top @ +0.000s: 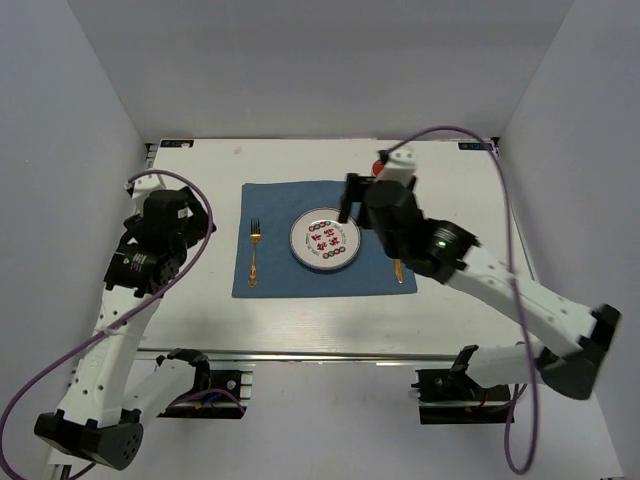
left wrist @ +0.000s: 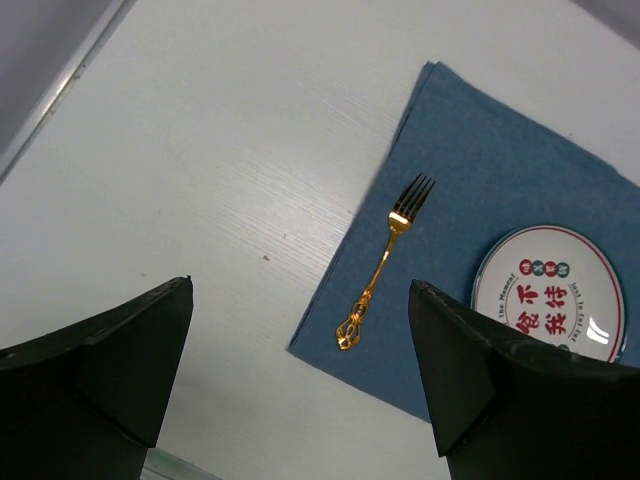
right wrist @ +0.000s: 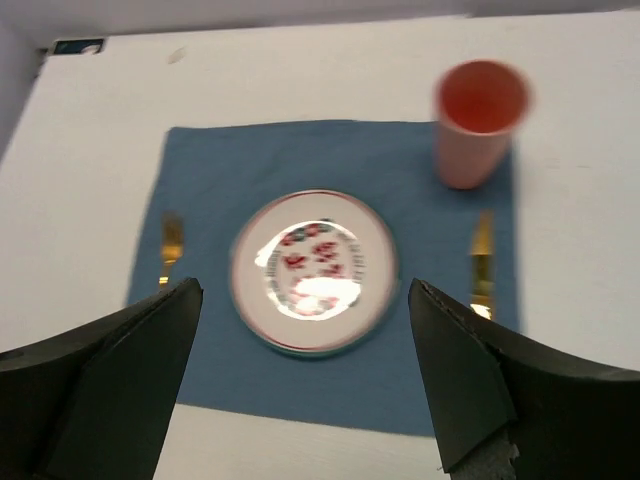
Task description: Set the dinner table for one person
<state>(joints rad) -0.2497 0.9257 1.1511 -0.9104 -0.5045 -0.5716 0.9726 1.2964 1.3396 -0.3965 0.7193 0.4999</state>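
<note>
The white dinner table carries a blue cloth. On the cloth lie a round printed plate in the middle, a gold fork to its left and a gold knife to its right, partly under my right arm. A red cup stands at the cloth's far right corner, mostly hidden. The right wrist view shows the plate, cup, fork and knife. My right gripper hangs open and empty above the plate. My left gripper is open and empty, left of the cloth, above the bare table.
The left wrist view shows the fork, the cloth's near left corner and part of the plate. Metal rails run along the table's left edge and near edge. White walls enclose the table on three sides.
</note>
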